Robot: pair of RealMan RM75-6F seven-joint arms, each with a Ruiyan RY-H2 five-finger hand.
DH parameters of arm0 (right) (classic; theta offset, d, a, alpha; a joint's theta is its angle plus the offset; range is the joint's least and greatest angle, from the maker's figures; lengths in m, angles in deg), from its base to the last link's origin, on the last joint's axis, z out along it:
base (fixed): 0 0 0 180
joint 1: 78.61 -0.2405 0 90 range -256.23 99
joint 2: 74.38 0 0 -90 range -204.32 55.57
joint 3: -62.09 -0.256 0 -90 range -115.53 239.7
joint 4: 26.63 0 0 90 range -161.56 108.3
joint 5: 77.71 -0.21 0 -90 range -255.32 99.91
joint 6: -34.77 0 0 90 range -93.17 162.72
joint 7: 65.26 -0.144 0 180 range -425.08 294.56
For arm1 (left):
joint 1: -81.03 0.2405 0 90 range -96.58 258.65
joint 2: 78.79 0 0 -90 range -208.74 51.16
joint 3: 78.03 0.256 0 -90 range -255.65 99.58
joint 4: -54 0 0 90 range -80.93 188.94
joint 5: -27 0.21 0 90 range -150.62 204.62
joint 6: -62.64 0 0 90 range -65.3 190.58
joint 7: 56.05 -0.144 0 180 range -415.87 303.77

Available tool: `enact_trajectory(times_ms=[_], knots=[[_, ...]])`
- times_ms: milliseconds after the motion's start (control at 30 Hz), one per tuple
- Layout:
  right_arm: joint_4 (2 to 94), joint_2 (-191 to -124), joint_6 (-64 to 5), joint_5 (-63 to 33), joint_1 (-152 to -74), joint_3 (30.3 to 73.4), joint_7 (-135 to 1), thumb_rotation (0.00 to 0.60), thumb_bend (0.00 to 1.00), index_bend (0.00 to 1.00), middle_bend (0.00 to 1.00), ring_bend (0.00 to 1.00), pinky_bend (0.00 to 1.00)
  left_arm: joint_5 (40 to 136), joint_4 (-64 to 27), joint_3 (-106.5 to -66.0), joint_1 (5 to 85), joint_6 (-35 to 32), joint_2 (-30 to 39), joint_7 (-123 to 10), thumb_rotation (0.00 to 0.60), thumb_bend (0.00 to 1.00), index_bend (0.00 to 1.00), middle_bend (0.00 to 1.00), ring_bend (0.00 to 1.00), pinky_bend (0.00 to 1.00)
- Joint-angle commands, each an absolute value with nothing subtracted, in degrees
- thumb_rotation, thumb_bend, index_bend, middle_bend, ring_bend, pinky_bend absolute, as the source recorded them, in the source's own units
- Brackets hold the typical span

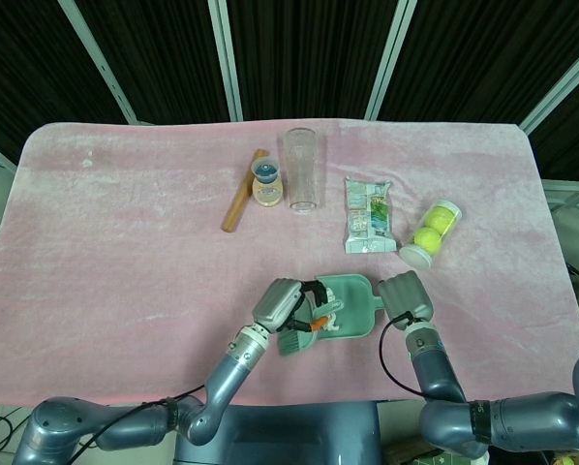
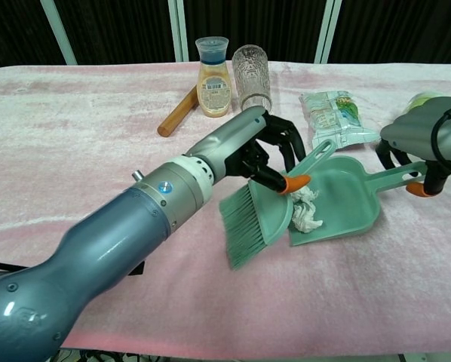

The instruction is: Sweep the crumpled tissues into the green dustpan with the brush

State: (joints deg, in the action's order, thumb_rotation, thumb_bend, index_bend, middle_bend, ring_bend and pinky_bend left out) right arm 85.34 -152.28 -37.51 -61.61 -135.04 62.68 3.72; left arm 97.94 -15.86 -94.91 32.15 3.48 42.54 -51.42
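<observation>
My left hand (image 2: 262, 148) (image 1: 279, 304) grips the handle of the green brush (image 2: 255, 223), orange-tipped, whose bristles stand on the cloth against the open lip of the green dustpan (image 2: 354, 192) (image 1: 360, 294). Crumpled white tissues (image 2: 307, 212) (image 1: 328, 313) lie inside the pan just behind the brush head. No tissue shows on the cloth; the brush hides the spot right at the lip. At the right, my right hand (image 2: 419, 145) (image 1: 405, 294) holds the dustpan's handle, keeping the pan flat on the pink cloth.
At the back stand a wooden stick (image 2: 177, 111), a blue-capped bottle (image 2: 213, 68) and a clear glass (image 2: 252, 68). A snack packet (image 2: 332, 113) lies behind the dustpan, with a tube of tennis balls (image 1: 432, 232) to its right. The table's front edge is close.
</observation>
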Motion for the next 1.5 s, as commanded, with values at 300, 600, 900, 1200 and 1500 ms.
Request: enact_trajectory(times_ms=[300,600,900,1200,1500], knots=[[85.06,-152.21,-37.83,-61.1,-135.08,62.88,2.73,0.6,0.45,0.61,0.56,0.65,0.79,99.85,-6.68,-101.57,26.99,1.52,49.56,-48.16,0.6,0.36,0.61,0.65,0.89,1.0],[84.56,-152.55,-37.8,-60.47,-134.98,63.06,1.93,0.6,0.45,0.61,0.56,0.65,0.79,101.36,-1.25,-104.92,21.3,-0.61,51.21,-45.21,0.6,0.36,0.61,0.65,0.89,1.0],[84.24,-152.64,-38.04,-60.16,-134.91,63.14,1.48,0.6,0.45,0.61,0.56,0.65,0.79,100.06,1.38,-106.25,19.45,-3.27,51.13,-43.49,0.6,0.36,0.61,0.65,0.89,1.0],[84.32,-153.32,-38.85,-60.09,-134.86,63.22,1.58,0.6,0.45,0.61,0.57,0.65,0.79,101.72,-5.99,-98.46,25.84,-1.81,45.26,-44.25,0.6,0.36,0.61,0.65,0.89,1.0],[84.94,-153.18,-39.57,-59.91,-134.74,63.27,1.64,0.6,0.45,0.61,0.57,0.65,0.79,101.15,-13.95,-94.52,30.13,0.09,39.03,-48.28,0.6,0.36,0.62,0.67,0.89,1.0]])
